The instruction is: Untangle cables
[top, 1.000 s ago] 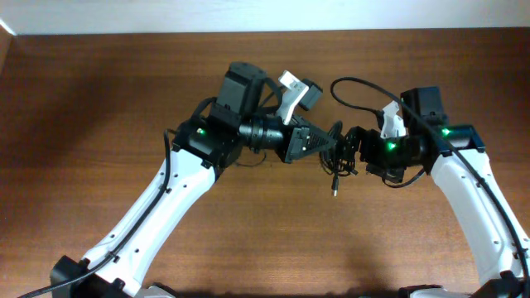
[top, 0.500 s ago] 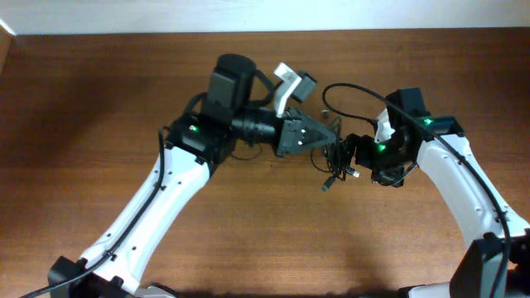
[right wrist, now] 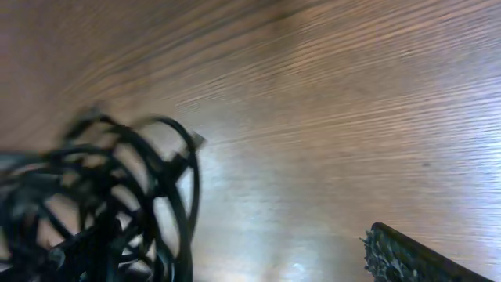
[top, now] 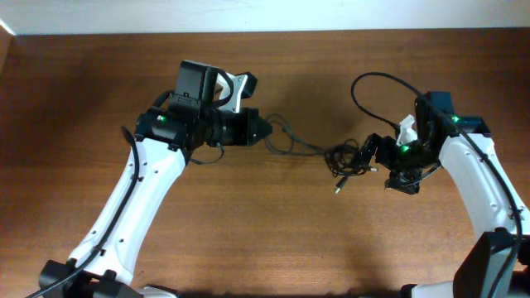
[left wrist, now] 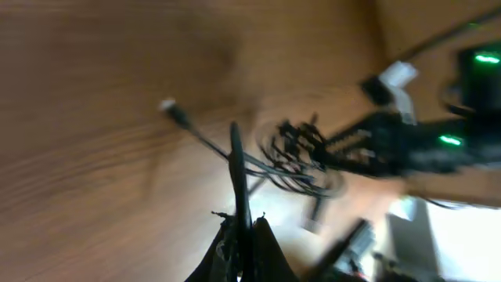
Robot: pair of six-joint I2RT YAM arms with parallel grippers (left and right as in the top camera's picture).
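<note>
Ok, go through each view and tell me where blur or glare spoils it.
Overhead: sharp and evenly lit, the cables clear against the table, soft arm shadows only. Left wrist: heavy motion smear, a washed-out patch at lower right; the left claw pinching one cable is readable. Right wrist: cable loops smeared at lower left, grain streaked, pale sheen along the bottom.

Left wrist view motion-blurred: cables smeared, but single loops and a plug-ended strand still separable; left gripper cropped by bottom edge. Right wrist view: clump blurred, cut by left and bottom edges; one finger cropped at bottom, other hidden. Overhead, near right edge of counter: right gripper tips lost in clump, grip unclear; plug type too small
</note>
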